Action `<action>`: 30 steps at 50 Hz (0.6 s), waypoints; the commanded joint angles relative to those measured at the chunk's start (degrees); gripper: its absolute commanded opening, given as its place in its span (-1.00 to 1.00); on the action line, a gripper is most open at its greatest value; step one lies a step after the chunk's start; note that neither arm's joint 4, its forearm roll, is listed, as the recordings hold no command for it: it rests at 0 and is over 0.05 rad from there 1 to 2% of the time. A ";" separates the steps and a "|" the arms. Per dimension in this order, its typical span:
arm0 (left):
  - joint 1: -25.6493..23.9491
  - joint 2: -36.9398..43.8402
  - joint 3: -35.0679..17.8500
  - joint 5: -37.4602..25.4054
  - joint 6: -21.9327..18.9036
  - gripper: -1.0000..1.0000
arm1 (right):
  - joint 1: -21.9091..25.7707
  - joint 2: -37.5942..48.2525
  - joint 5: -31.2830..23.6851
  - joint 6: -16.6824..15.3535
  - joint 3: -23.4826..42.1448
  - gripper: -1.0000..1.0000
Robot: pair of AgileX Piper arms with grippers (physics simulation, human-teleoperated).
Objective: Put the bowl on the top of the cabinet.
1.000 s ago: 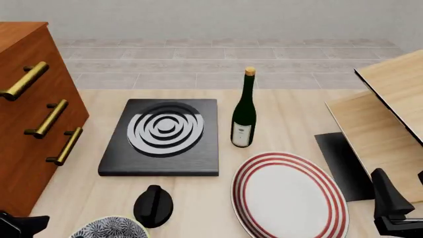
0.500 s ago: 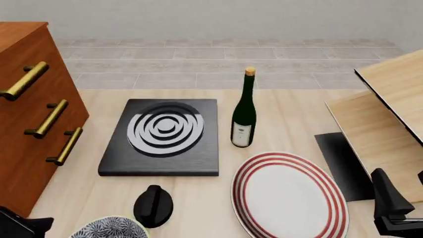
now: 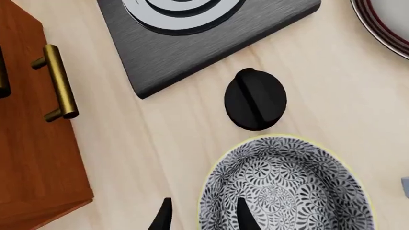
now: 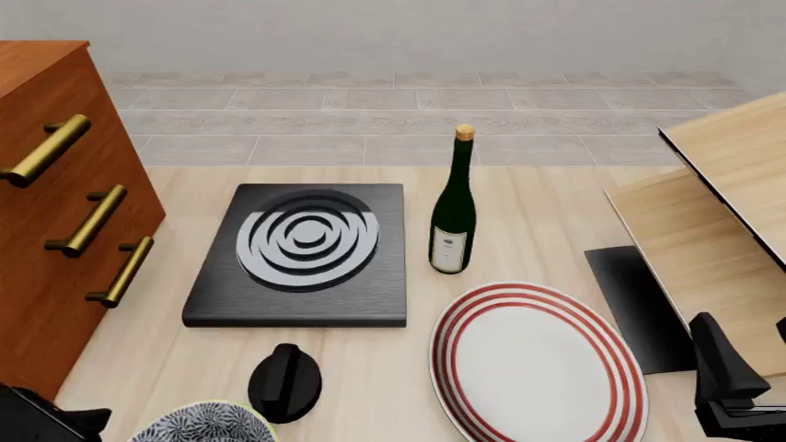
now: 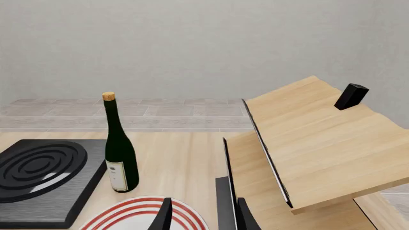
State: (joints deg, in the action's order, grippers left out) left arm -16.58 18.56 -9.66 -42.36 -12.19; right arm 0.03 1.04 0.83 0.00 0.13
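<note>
The speckled blue-grey-and-white bowl (image 3: 288, 191) sits on the table near its front edge, cut off at the bottom of the front view (image 4: 202, 425). My left gripper (image 3: 203, 219) is open. One finger is outside the bowl's rim on the cabinet side and the other is over the inside. Only its dark body shows in the front view (image 4: 50, 419), left of the bowl. The reddish-brown cabinet (image 4: 55, 221) with brass handles stands at the left and also shows in the left wrist view (image 3: 32, 143). My right gripper (image 5: 204, 218) is open and empty at the front right (image 4: 724, 387).
A black knob (image 4: 285, 382) lies just beyond the bowl. A black hob board (image 4: 301, 276) is behind it, with a green wine bottle (image 4: 454, 207) to its right. A red-ringed plate (image 4: 535, 364) lies front centre-right. A pale wooden structure (image 4: 724, 212) fills the right.
My left gripper's body has crept a little to the right toward the bowl in the front view. The right arm and the objects have not moved.
</note>
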 commanded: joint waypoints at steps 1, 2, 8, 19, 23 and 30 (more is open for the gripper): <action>0.28 0.94 1.80 2.34 -0.84 1.00 | -0.01 -0.02 -0.01 0.01 0.00 1.00; 0.31 0.98 1.78 2.41 -0.97 1.00 | 0.00 -0.01 0.00 0.00 0.00 1.00; 0.25 1.47 2.46 3.34 -0.99 1.00 | 0.00 -0.02 -0.01 -0.01 0.00 1.00; 0.59 3.40 4.23 6.84 -1.64 1.00 | 0.00 0.01 0.00 -0.01 0.00 1.00; 0.67 4.13 5.20 8.32 -1.91 1.00 | -0.01 0.00 0.00 0.01 0.00 1.00; 0.86 6.09 6.67 11.28 -2.12 1.00 | 0.01 0.00 0.00 -0.01 0.00 1.00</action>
State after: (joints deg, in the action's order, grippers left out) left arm -15.96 22.52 -4.77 -34.54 -13.91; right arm 0.03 1.04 0.83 0.00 0.13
